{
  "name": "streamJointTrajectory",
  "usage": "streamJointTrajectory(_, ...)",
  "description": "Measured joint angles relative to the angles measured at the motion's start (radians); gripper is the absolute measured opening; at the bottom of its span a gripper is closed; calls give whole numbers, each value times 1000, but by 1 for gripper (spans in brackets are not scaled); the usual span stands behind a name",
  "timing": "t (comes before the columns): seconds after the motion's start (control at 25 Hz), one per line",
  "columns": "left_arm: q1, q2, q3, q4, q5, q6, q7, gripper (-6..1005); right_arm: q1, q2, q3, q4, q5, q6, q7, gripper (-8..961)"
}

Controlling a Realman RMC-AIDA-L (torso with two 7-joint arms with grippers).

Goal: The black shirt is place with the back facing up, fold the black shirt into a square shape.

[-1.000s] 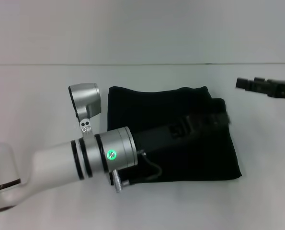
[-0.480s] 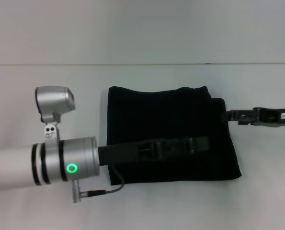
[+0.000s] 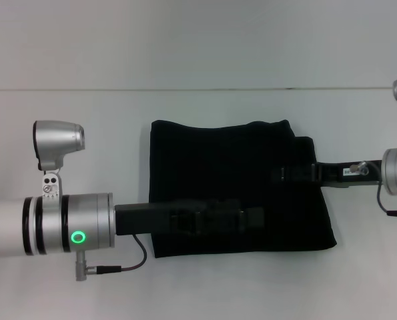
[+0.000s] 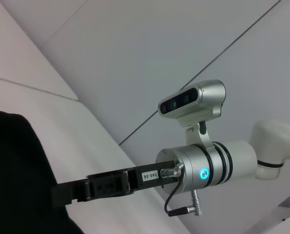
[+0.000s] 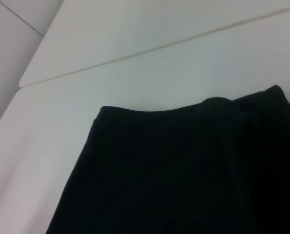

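The black shirt point(image 3: 225, 160) lies folded into a rough rectangle in the middle of the white table, and no lettering shows on it. My left gripper point(image 3: 255, 217) reaches in from the left, well above the shirt's near part. From the right, my right gripper point(image 3: 281, 175) comes in over the shirt's right edge. The left wrist view shows the right gripper point(image 4: 62, 194) at the edge of the shirt point(image 4: 13, 170). The shirt's point(image 5: 183, 170) far edge and a far corner fill much of the right wrist view. Both grippers are black against black cloth.
The white table point(image 3: 358, 280) surrounds the shirt on all sides. Its back edge meets a pale wall point(image 3: 198, 40) behind. A cable point(image 3: 128, 263) hangs under my left wrist, near the shirt's near left corner.
My left arm has drawn back to the left and nearer to me, its gripper sliding toward the shirt's near part. My right arm has come in from the right over the shirt's right edge.
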Motion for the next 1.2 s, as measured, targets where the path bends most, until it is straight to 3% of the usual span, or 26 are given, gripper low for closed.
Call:
streamJointTrajectory(0.2,1,5,14,8,0,-3,0,937,8,12,-2,17,0,32,0,814)
streamJointTrajectory(0.6,1,8,17,10,-1,-3,0,937,2,30,5,5,6,45,-8,735)
streamJointTrajectory(1.2,11,2,18,7,-1,-9,-1,936,-8,31,7,3,18,50,-44,128)
